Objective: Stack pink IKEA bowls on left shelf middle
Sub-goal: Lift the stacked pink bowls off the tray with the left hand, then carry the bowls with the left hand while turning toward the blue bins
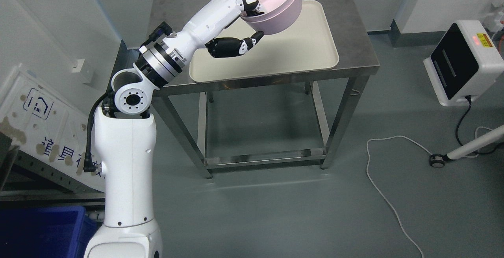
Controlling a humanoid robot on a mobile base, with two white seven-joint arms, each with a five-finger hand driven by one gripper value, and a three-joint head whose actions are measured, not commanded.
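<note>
Left hand (245,21), grasping nested pink bowls (275,4) above a tray.

Fingers (252,6) hooked over the near rim into the inner bowl, thumb (252,40) under the outer wall. Two smooth pale pink bowls, one inside the other, tilted and lifted clear over the cream tray (291,53) on the steel tabletop (354,41).

Bright even overhead light, soft shadows, sharp focus, mild edge distortion.
</note>
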